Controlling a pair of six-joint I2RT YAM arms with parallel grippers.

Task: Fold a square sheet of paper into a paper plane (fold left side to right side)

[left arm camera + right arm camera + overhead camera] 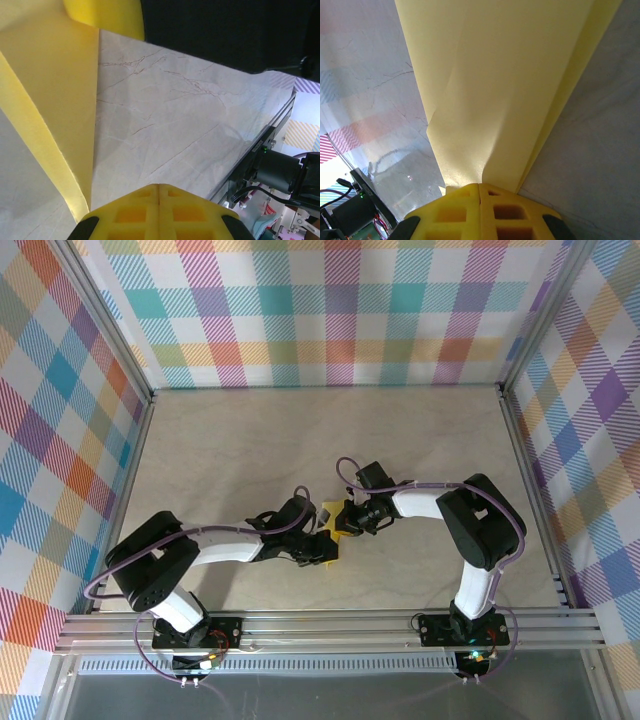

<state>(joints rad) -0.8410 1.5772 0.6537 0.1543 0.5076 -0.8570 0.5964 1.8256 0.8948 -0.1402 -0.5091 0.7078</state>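
Observation:
The yellow sheet of paper (332, 510) lies between the two arms at the table's middle front, folded with a crease. In the right wrist view the paper (505, 85) runs straight out of my right gripper (479, 185), whose yellow fingertips are shut on its near edge. My left gripper (159, 186) is shut with its tips pressed together and nothing between them; the paper (50, 100) lies just to its left with a brighter folded strip. From above, the left gripper (322, 543) and right gripper (347, 523) nearly touch at the paper.
The marble-patterned table (250, 440) stretches away behind the arms. An aluminium rail (330, 625) runs along the near edge, and plaid walls (340, 310) close the other sides. The right arm's base (280, 170) shows at the table's edge.

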